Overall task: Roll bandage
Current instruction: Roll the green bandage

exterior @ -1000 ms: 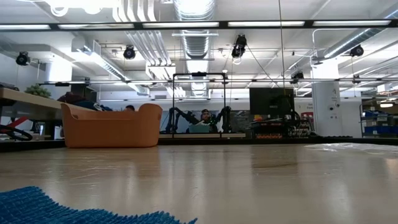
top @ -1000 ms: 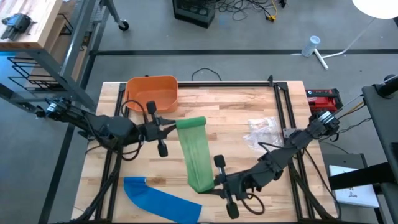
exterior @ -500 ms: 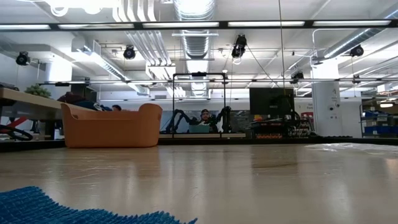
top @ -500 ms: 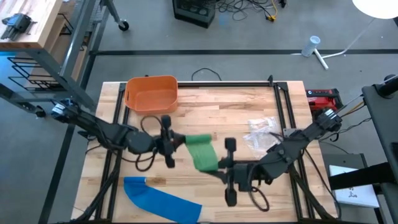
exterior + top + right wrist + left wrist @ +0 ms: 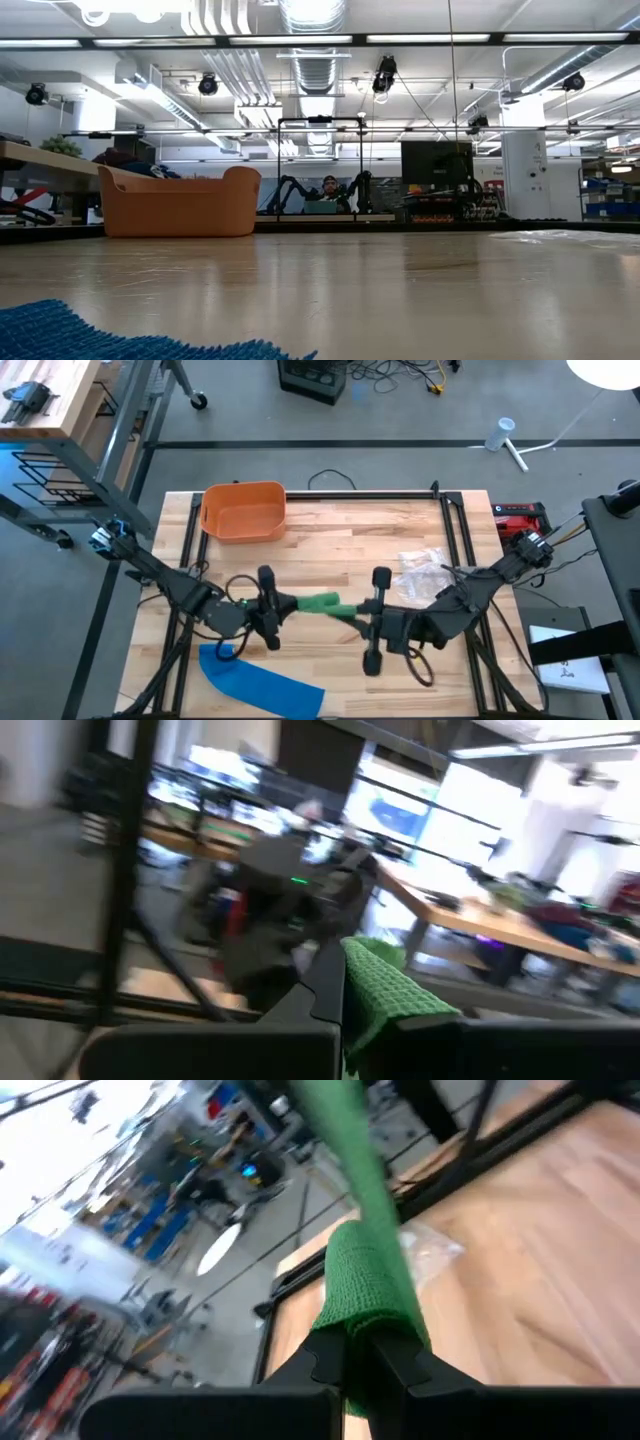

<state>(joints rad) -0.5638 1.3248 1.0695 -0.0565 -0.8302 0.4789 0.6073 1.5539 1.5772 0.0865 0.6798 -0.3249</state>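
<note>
A green bandage [image 5: 320, 603] hangs in the air over the middle of the table, stretched as a narrow strip between my two grippers. My left gripper [image 5: 283, 603] is shut on its left end and my right gripper [image 5: 362, 617] on its right end. In the left wrist view the green bandage [image 5: 365, 1280] runs away from the fingers as a band seen nearly edge-on. A blue bandage [image 5: 260, 678] lies flat near the table's near left corner; its knitted edge [image 5: 100, 335] shows in the low view. Neither arm appears in the low view. My left gripper pinches the bandage's left end [image 5: 368, 1330] between its two fingers [image 5: 325, 1360], coming roughly level from the table's left. The strip leads away from the fingers, clear of the table. My right gripper pinches the bandage's right end [image 5: 385, 985] between its two fingers [image 5: 325, 982], coming level from the table's right. The cloth bunches at the fingers and is clear of the table.
An orange basket [image 5: 243, 510] stands at the far left of the table, seen also in the low view as an orange basket [image 5: 175, 200]. A clear plastic bag [image 5: 420, 572] lies at the right. Black frame rails [image 5: 455, 530] run along the table's sides.
The two grippers have come closer together. The left has gone toward the near edge and the middle, sinking; the right has risen and swung toward the far edge. The green bandage, before a long flat strip running far to near, now spans left to right, shorter and turned on edge.
</note>
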